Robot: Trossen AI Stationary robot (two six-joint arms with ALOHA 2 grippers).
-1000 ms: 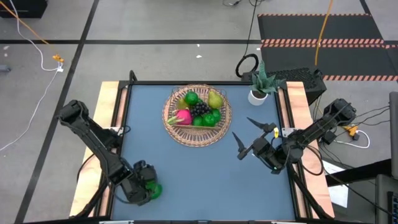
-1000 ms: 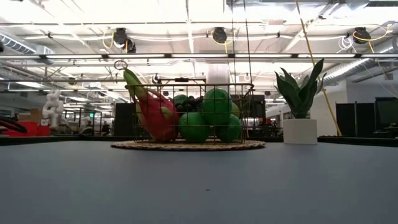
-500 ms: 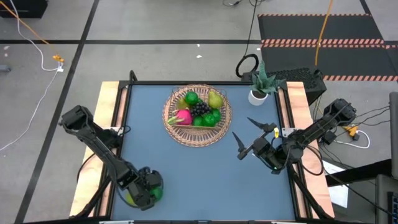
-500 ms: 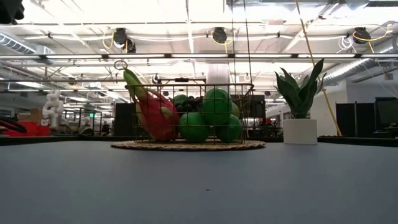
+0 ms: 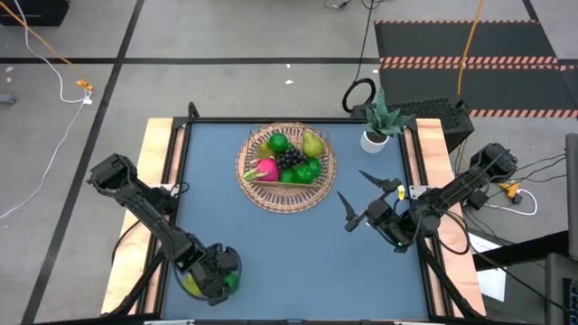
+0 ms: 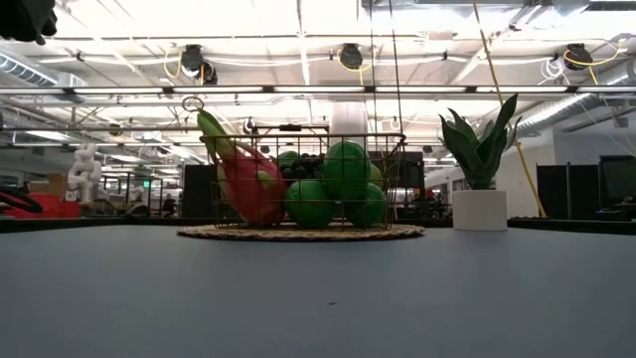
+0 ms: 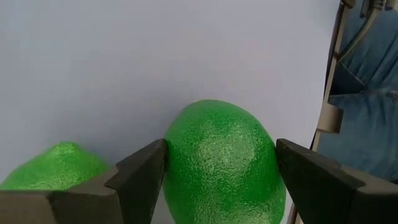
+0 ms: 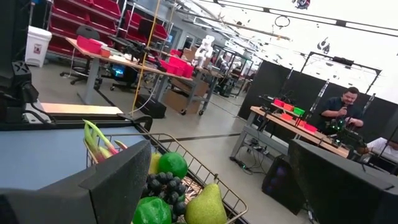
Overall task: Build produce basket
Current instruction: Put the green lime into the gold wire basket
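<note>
The tan wicker basket (image 5: 287,194) stands at the table's far middle, also in the low view (image 6: 298,232). It holds a pink dragon fruit (image 5: 265,169), dark grapes (image 5: 289,160), a pear (image 5: 312,144) and round green fruits (image 5: 279,142). My left gripper (image 5: 217,278) is at the near left, shut on a round green fruit (image 7: 221,158). A second yellow-green fruit (image 5: 189,285) lies on the table beside it. My right gripper (image 5: 358,194) hangs open and empty right of the basket. My left gripper pinches the round green fruit by two opposite sides (image 7: 171,155) between its two fingers (image 7: 140,180). The fingers come from above, pointing down at the table. Whether the fruit is clear of the table does not show.
A small white pot with a green plant (image 5: 374,135) stands at the far right corner, also in the low view (image 6: 479,207). The table's edge frame (image 7: 333,74) runs close beside the held fruit. Bare blue tabletop (image 5: 298,253) lies between the basket and the near edge.
My left gripper has gone a little down toward the table with the green fruit between its fingers. The yellow-green fruit on its left side has come into sight in the high view. My right arm has kept still.
</note>
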